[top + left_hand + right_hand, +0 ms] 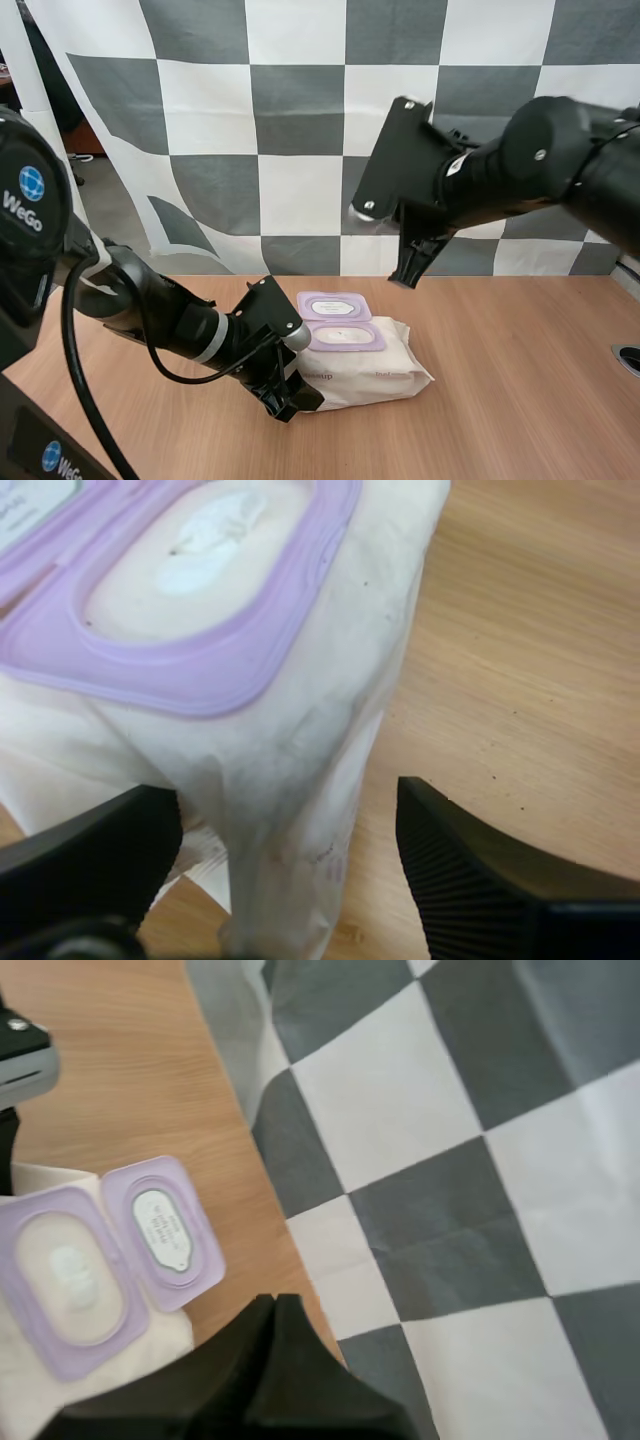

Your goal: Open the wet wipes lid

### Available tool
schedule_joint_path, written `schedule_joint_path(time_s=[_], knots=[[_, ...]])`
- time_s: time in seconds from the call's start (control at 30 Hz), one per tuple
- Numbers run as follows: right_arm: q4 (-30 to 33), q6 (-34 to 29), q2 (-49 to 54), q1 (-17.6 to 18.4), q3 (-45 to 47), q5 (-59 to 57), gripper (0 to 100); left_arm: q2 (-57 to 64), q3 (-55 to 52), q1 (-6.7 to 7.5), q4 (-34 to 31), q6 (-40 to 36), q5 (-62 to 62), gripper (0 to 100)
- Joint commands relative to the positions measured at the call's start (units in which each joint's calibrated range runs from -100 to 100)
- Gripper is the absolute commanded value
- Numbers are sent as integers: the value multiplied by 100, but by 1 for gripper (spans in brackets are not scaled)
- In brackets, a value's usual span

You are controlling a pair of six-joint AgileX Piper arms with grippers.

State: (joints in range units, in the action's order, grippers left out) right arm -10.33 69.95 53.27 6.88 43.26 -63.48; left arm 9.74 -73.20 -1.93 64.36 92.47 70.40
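Note:
The white wet wipes pack (370, 368) lies on the wooden table, with its purple lid (335, 305) flipped open toward the back. The oval opening (345, 337) shows a wipe inside. My left gripper (288, 398) sits low at the pack's left end. In the left wrist view it (285, 795) is open, with the pack's end (300, 730) between its spread fingers (480, 870) and the purple frame (200, 670) just beyond. My right gripper (408, 276) hangs well above the table behind the pack. Its fingers (275, 1310) lie together, shut on nothing, to the right of the open lid (165, 1228).
Bare wooden table (520, 400) stretches to the right of the pack and in front of it. A small dark round fitting (628, 358) sits at the table's right edge.

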Motion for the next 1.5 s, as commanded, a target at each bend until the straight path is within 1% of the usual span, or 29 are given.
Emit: schedule_joint_path(time_s=[0.0,0.23,0.4,0.47,0.6,0.73,0.77,0.8,0.83,0.9,1.0,1.13,1.23,1.33,1.47], knots=[[42,-1553,254,-88,-395,-157,0,345,13,2,-89,-119,207,100],[-88,-1760,738,-104,-1097,-510,0,2009,41,2,-528,-718,638,100],[-150,-2115,943,-104,-1102,-948,0,3269,305,2,-1177,-1489,741,100],[-188,-2279,1063,-104,-1102,-1036,0,3734,465,2,-1446,-1836,970,100],[-212,-2532,1400,-104,-1102,-1071,0,4566,759,2,-1579,-2329,1532,100],[-212,-2598,1897,-104,-1102,-1160,0,5503,1024,2,-1633,-2681,2099,100],[-212,-2664,2041,-104,-1102,-1160,0,5721,1087,2,-1682,-2769,2233,96],[-212,-2706,2186,-104,-1102,-1160,0,5945,1131,2,-1709,-2844,2311,88],[-212,-2763,2330,-104,-1102,-1160,0,6120,1180,2,-1724,-2956,2388,76],[-212,-2969,2605,-104,-1102,-1160,0,6559,1266,2,-1739,-3142,2585,48],[-221,-3193,2964,-104,-1102,-1111,0,7184,1422,2,-1739,-3517,2635,0],[-289,-3195,3402,-104,-1102,-1019,0,7992,1716,2,-1739,-3936,2563,0],[-301,-3268,3692,-104,-1088,-700,0,8494,1928,2,-1858,-4311,1988,0],[-301,-3475,3902,-112,-1061,-461,0,8911,1983,25,-2098,-4881,812,0],[-301,-3528,4060,-185,-859,64,0,9026,1983,99,-2707,-5725,-747,0]])
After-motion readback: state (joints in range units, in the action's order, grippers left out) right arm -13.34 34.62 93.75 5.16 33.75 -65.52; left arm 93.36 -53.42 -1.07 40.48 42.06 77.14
